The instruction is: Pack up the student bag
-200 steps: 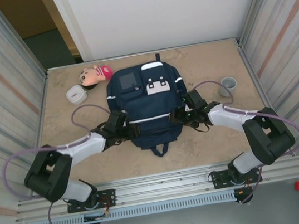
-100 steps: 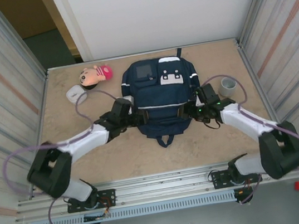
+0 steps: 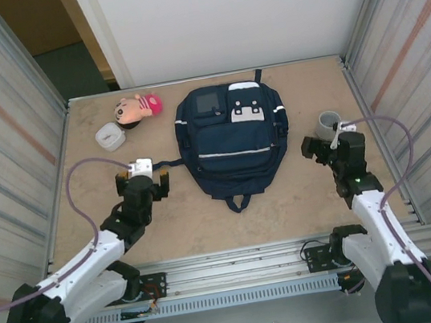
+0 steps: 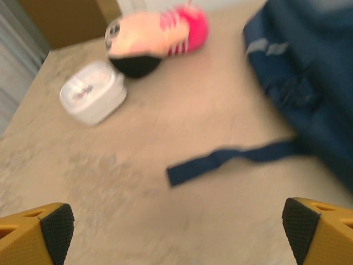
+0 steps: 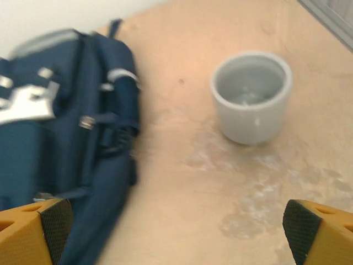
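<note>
Matt navy cloth on the student bag [image 3: 234,146]. Rough, mottled tan table [image 3: 287,207]. At ten o'clock of the bag, soft plush doll [image 4: 157,38] and smooth white plastic box [image 4: 92,91]; at three o'clock, smooth grey cup [image 5: 251,96].

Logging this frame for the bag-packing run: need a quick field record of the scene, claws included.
bag: flat on table, front up
left claw: open, empty, left of bag, apart from it
right claw: open, empty, right of bag, cup just ahead
doll: far left, beside bag's top corner
white box: beside doll, nearer the arms
cup: upright, right of bag, not touching it
items outside bag: doll, white box, cup
</note>
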Tool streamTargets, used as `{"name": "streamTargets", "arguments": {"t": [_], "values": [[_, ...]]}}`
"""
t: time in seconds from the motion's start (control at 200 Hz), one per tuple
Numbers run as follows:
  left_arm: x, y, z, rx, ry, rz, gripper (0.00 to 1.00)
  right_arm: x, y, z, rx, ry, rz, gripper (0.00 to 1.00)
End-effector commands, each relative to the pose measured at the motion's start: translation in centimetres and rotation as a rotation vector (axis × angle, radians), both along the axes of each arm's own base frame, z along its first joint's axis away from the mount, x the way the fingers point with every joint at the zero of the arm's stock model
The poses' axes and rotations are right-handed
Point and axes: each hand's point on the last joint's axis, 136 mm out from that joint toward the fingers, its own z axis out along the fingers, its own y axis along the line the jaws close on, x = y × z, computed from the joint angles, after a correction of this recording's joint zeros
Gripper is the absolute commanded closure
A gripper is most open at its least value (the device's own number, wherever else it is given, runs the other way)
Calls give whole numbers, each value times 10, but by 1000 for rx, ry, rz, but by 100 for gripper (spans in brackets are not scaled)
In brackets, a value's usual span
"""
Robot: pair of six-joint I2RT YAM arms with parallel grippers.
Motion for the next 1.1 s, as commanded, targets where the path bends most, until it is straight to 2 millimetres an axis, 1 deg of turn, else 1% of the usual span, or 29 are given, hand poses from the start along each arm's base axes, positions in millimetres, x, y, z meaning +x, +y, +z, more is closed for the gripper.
{"name": "streamTargets", "arguments": {"t": [0.0, 0.025, 0.035, 0.045, 0.09, 0.125, 0.145, 0.185, 0.215, 0.251, 0.316, 0.351, 0.386, 0.401, 0.431, 0.461, 0.481, 0.506, 0.521, 0.531, 0.546, 0.566, 0.596, 0.626, 0.671, 0.722, 0.777, 1.092], "values": [[17, 10, 33, 60, -153, 17, 1, 22, -2, 3, -94, -149, 64, 1], [20, 11, 31, 68, -166, 11, 1, 24, -3, -4, -111, -143, 71, 1], [21, 12, 30, 71, -174, 10, 1, 26, -2, -3, -116, -149, 74, 1], [22, 14, 28, 71, -178, 11, 1, 27, -3, -11, -119, -130, 76, 1], [29, 20, 20, 53, -202, 8, 1, 32, -3, -24, -124, -107, 81, 1], [33, 28, 10, 0, -196, 17, 1, 38, -3, -29, -118, -95, 86, 1], [34, 33, 4, -28, -186, 26, 1, 42, -1, -29, -118, -82, 99, 1], [37, 39, -10, -78, -168, 25, 1, 51, 2, -25, -144, -114, 118, 1], [41, 44, -8, -90, -195, 38, 1, 56, 3, -24, -166, -137, 128, 1], [42, 39, -7, -88, -209, 5, 1, 63, 6, -19, -192, -179, 138, 1], [47, 36, -7, -46, -233, -30, 1, 74, 11, -22, -208, -191, 159, 1], [51, 36, -7, -20, -235, -37, 1, 79, 15, -28, -209, -196, 182, 1], [55, 33, -11, -7, -230, -67, 1, 82, 18, -43, -222, -178, 196, 1], [57, 33, -12, -9, -232, -79, 1, 84, 19, -46, -228, -190, 199, 1], [61, 39, -19, -30, -227, -72, 1, 87, 18, -47, -243, -218, 181, 1], [68, 50, -31, -75, -206, -36, 1, 83, 16, -56, -231, -155, 176, 1], [74, 57, -40, -98, -191, -11, 1, 84, 14, -53, -214, -132, 170, 1], [85, 70, -35, -93, -227, 41, 1, 87, 11, -48, -205, -136, 160, 1], [88, 76, -32, -91, -227, 77, 1, 89, 9, -50, -203, -130, 152, 1], [92, 77, -26, -103, -236, 89, 1, 90, 8, -51, -203, -122, 147, 1], [92, 76, -36, -127, -154, 96, 1, 92, 6, -53, -204, -114, 133, 1], [92, 77, -44, -155, -68, 95, 1, 94, 4, -54, -195, -112, 124, 1], [97, 81, -46, -175, -46, 91, 1, 92, 1, -55, -174, -107, 124, 1], [98, 81, -45, -193, -58, 77, 1, 92, -1, -54, -172, -104, 118, 1], [93, 82, -49, -211, -61, 64, 1, 93, 0, -54, -191, -104, 110, 1], [94, 83, -45, -204, -100, 71, 1, 92, 0, -55, -190, -100, 113, 1], [93, 83, -48, -209, -71, 75, 1, 92, 0, -55, -191, -101, 111, 1], [93, 83, -48, -203, -72, 77, 1, 93, 0, -55, -189, -98, 113, 1]]}}
